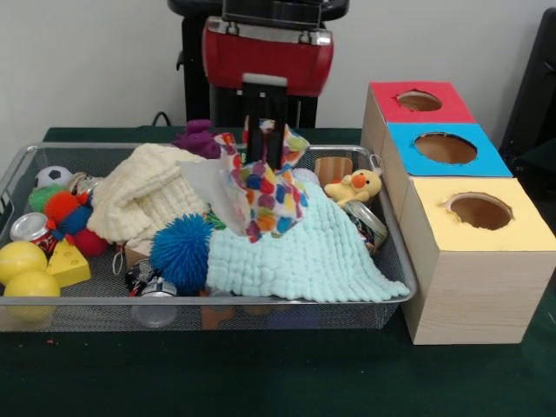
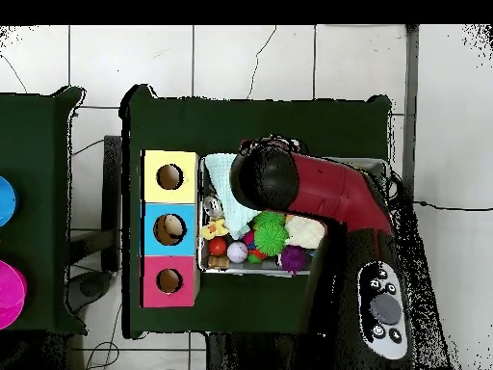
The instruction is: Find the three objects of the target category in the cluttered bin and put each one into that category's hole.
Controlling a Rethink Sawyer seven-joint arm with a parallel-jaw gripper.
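The wire mesh bin (image 1: 395,261) is full of toys and cloths. My gripper (image 1: 266,156) hangs over its middle, shut on a white cloth with red, blue, yellow and pink patches (image 1: 269,198). The cloth is bunched up and droops from the fingers over the mint waffle cloth (image 1: 300,256). No other patterned cloth shows. The yellow-topped box with its round hole (image 1: 479,211) stands right of the bin, nearest the camera. In the overhead view the arm (image 2: 308,193) covers most of the bin and hides the gripper; the yellow hole (image 2: 169,176) is left of the bin.
The blue-topped hole (image 1: 445,148) and the red-topped hole (image 1: 419,101) lie behind the yellow box. In the bin are a cream waffle cloth (image 1: 143,198), a blue spiky ball (image 1: 181,252), yellow balls (image 1: 22,271), a duck plush (image 1: 356,185) and a purple plush (image 1: 198,137).
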